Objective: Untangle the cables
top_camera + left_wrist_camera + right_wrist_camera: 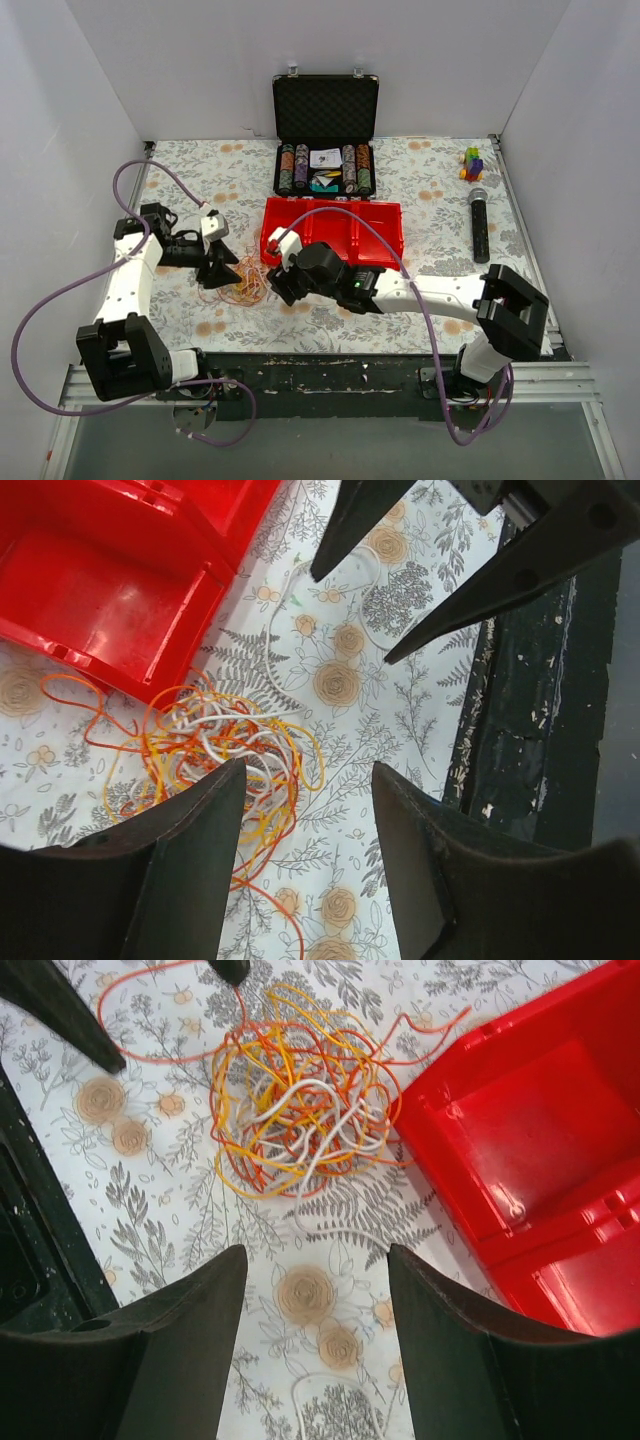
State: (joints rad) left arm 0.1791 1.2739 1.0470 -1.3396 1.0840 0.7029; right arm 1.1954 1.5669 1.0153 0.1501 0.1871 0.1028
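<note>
While my left claw (310, 780) and right claw (317, 1260) hang spread and empty, the cables (300, 1110) lie knotted on the tabletop (150, 1210) by the red tray (520, 1140) | step: choosing grasps | next: I'd pinch separate loops, part them.

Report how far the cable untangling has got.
Done: nothing visibly freed; the cables lie as one knotted bundle beside the red tray. In hand: nothing; the left hand and right hand are open near the bundle, gripping nothing. Left: separating every strand.
</note>
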